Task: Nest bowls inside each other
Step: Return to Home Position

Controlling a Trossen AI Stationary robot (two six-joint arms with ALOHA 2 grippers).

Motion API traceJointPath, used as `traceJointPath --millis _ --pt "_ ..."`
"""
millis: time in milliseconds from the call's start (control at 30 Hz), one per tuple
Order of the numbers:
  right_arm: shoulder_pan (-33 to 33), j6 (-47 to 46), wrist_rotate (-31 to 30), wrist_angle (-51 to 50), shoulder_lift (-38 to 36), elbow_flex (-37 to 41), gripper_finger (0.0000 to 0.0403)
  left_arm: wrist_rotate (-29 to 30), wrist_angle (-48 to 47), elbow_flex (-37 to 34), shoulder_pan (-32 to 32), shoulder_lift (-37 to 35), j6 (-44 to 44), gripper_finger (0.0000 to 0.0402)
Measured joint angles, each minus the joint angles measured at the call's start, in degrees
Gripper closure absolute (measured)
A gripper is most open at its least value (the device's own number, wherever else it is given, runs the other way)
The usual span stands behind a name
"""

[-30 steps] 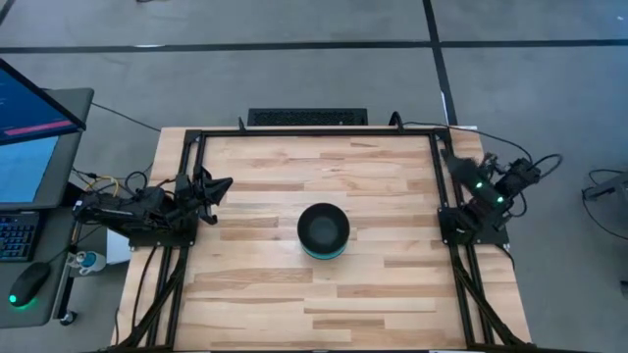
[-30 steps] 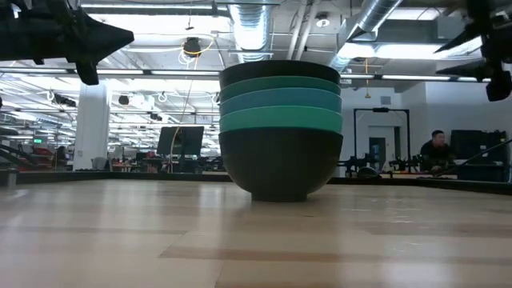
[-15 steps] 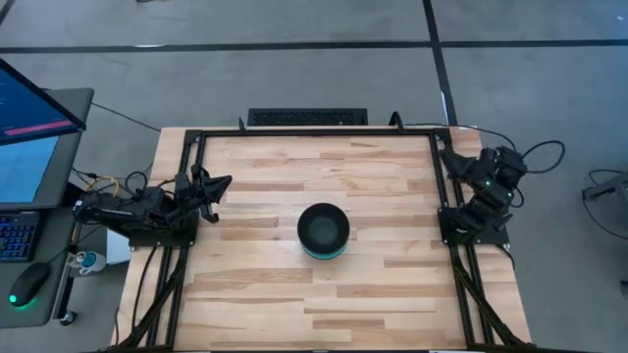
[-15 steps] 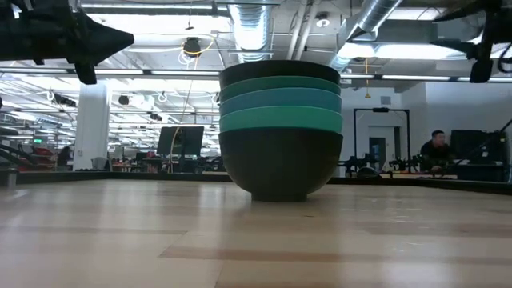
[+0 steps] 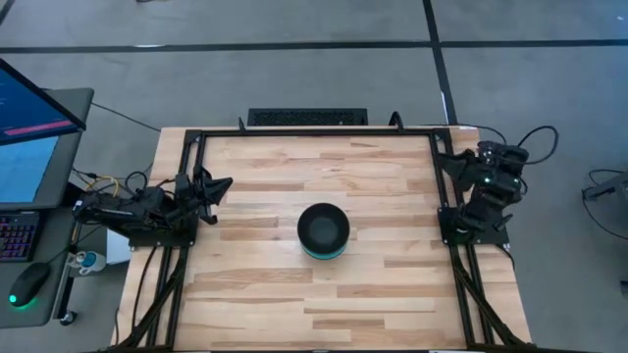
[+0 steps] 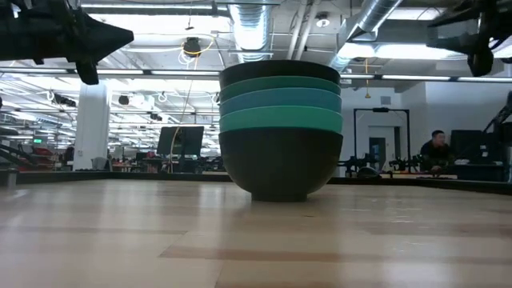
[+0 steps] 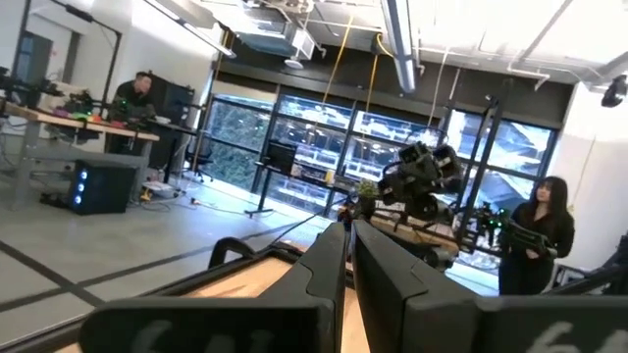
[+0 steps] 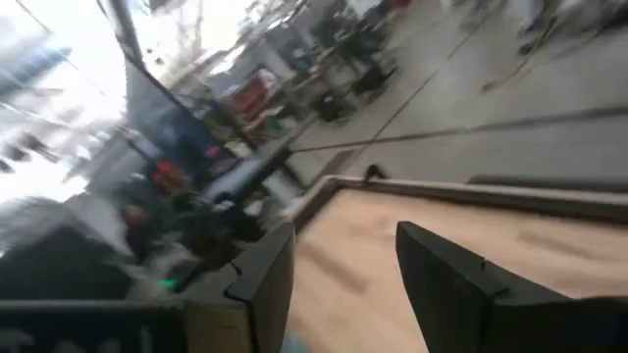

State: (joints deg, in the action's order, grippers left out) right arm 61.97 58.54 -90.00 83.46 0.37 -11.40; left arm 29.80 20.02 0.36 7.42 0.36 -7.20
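Note:
The bowls [image 5: 324,232] stand nested in one stack in the middle of the table. In the low view the stack [image 6: 280,132] rests on the base of a black bowl, with three rims in teal and blue shades above it and a black rim on top. My left gripper [image 5: 221,186] hovers shut at the table's left edge, its fingers [image 7: 350,235] pointing across the table. My right gripper [image 5: 448,159] is open at the right edge toward the far corner, raised above the table [image 6: 460,24]. Neither gripper is near the stack.
A black frame [image 5: 314,131] runs along the table's far, left and right edges. Bare wood lies all around the stack. Beside the left edge are a monitor [image 5: 29,127] and a mouse [image 5: 27,284]. People show in the room beyond the table.
My right arm has drawn back toward the table's far right corner and risen a little, its wrist swinging round. The bowl stack and the left arm have kept still.

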Motion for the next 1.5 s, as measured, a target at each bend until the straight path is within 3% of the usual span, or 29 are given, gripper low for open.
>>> traceJointPath --millis 133,267,467,633,733,967,1500 --pt "7.97 0.32 0.03 -0.53 -0.03 -0.48 0.0199 0.02 0.00 0.00 0.00 0.00 0.24 0.0388" --pt "14.60 8.43 0.01 -0.50 -0.13 0.62 0.0201 0.04 0.01 0.00 0.00 0.00 0.70 0.0388" --pt "15.11 18.79 3.32 -0.37 -0.12 3.81 0.0202 0.02 -0.14 0.00 0.00 0.02 0.70 0.0388" --pt "7.71 23.98 10.46 4.01 -0.12 7.17 0.0204 0.00 -0.12 0.00 -0.01 0.02 0.84 0.0388" --pt "1.29 25.17 7.52 4.07 -0.14 8.84 0.0206 -0.30 -0.06 0.01 -0.02 0.02 0.85 0.0388" --pt "-13.87 27.06 9.07 -0.20 -0.12 10.76 0.0204 -0.62 0.13 0.01 0.00 0.02 2.01 0.0388" --pt "-41.35 46.24 12.16 2.52 -0.12 10.75 0.0204 0.87 0.01 0.00 0.00 0.02 2.10 0.0388"
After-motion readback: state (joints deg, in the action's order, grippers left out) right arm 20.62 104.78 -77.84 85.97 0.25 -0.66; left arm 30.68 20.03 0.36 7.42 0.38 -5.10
